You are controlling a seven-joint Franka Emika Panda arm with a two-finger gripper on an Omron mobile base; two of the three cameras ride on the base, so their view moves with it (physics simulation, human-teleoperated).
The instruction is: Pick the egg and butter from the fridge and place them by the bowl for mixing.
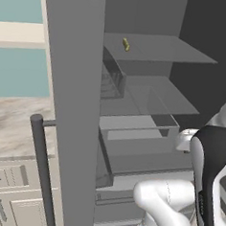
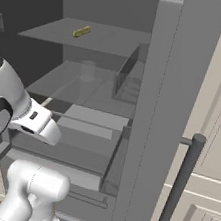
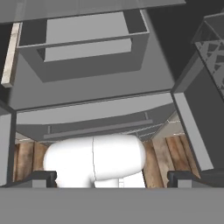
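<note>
I see the fridge's (image 1: 72, 107) top shelf (image 1: 158, 49) carrying the butter (image 1: 125, 45), lying near its far left end.

The white arm (image 1: 175, 206) is seen folded low, its elbow bent and its dark-jointed forearm raised. The gripper (image 3: 112, 177) is pointed downward, with its two dark fingertips (image 3: 41, 178) held wide apart at the bottom of the hand view; nothing is held between them.

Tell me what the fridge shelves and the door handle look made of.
Fridge shelves: probably clear glass or plastic, since the drawer below shows through them. Door handle: dark matte bar, possibly painted metal or plastic; no shine settles it. The butter lies on the top shelf.
</note>
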